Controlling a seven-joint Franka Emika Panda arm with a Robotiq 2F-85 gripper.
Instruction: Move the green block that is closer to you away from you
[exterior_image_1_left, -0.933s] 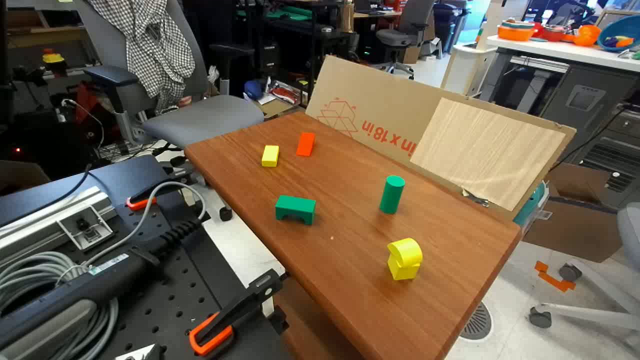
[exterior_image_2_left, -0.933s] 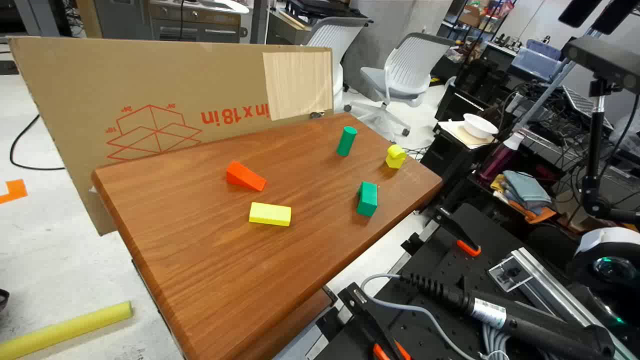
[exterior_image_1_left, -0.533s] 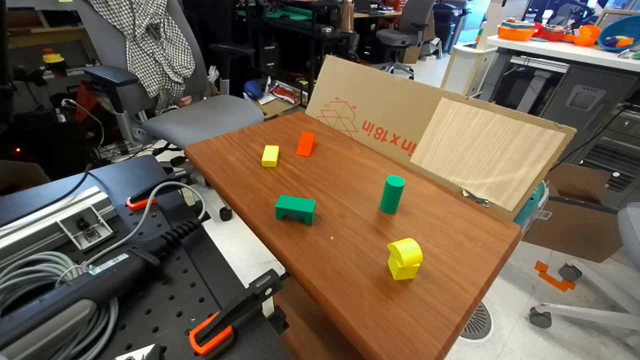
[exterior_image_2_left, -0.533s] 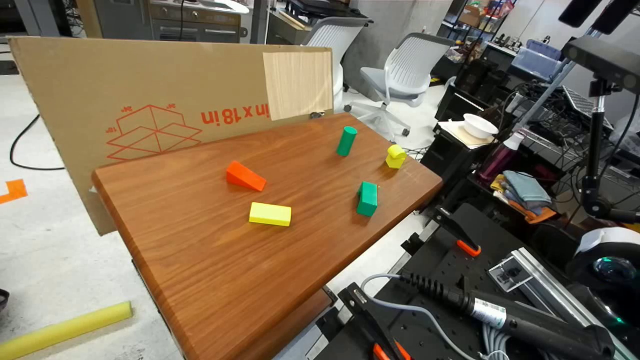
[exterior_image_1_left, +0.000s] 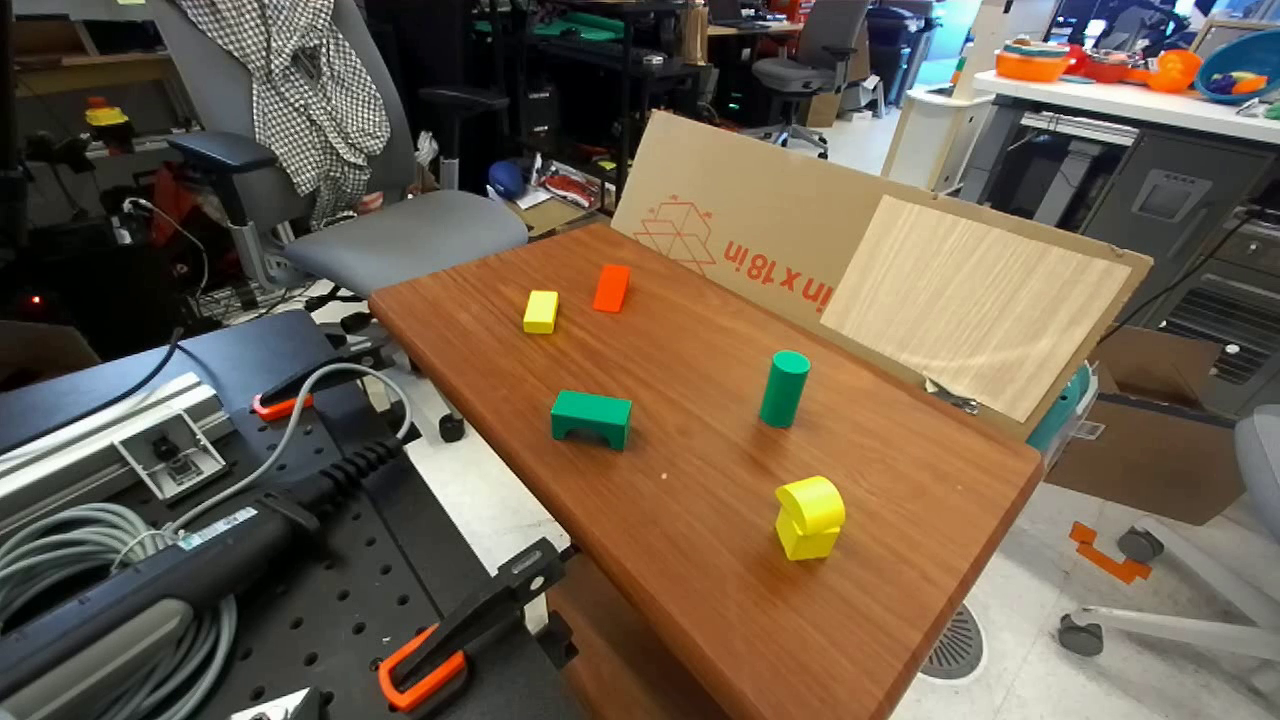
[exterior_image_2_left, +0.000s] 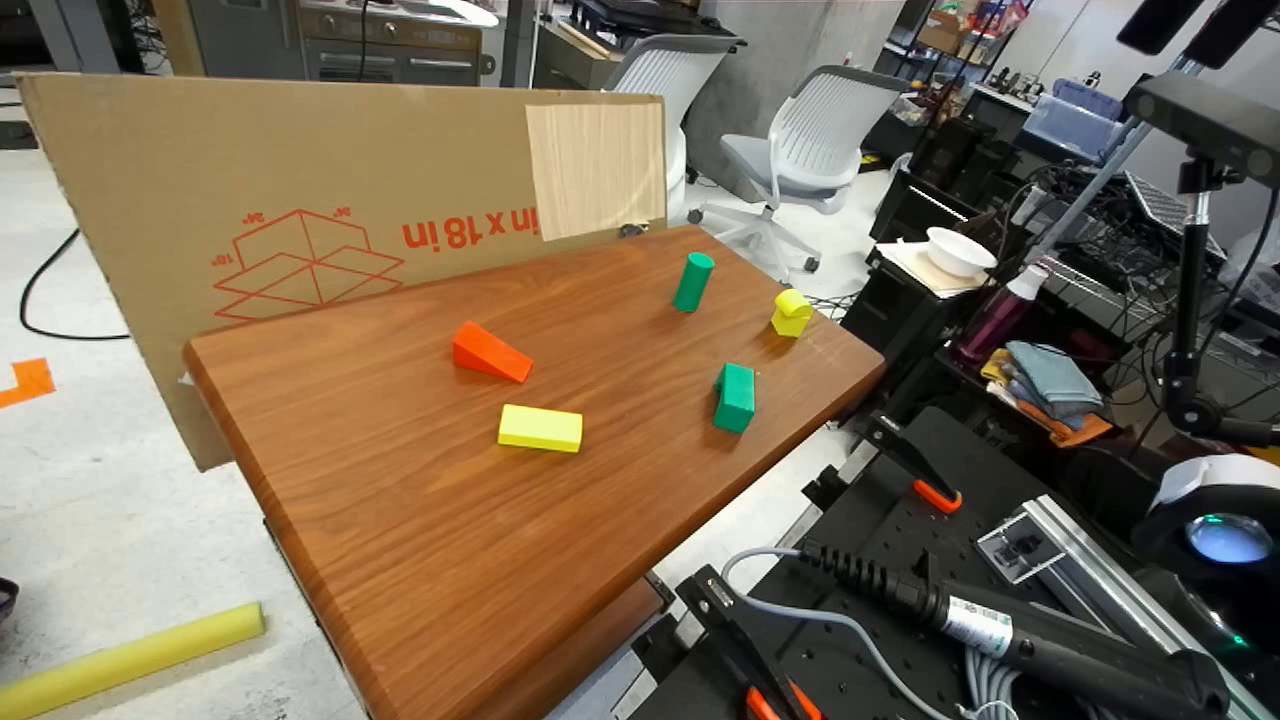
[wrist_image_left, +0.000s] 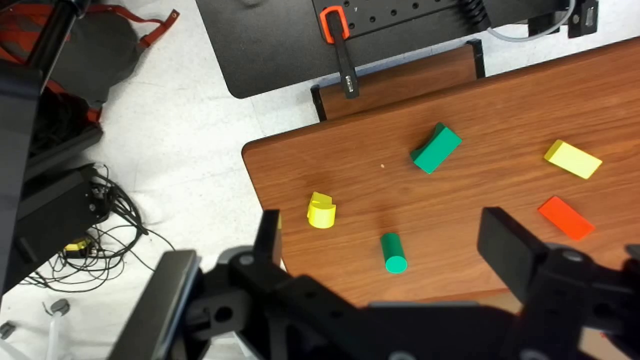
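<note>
The green block is a low rectangular block with an arched cut-out, lying on the brown table. It shows in another exterior view near the table's long edge, and in the wrist view above the middle. A taller green cylinder stands upright apart from it; it also shows in an exterior view and in the wrist view. My gripper shows at the edge of an exterior view and in the wrist view. It is wide open and empty, high above the table, with the cylinder seen between its fingers.
A yellow rounded piece on a yellow block stands near one table end. A yellow block and an orange wedge lie towards the other end. A cardboard sheet stands along one long edge. A black bench with clamps borders the opposite side.
</note>
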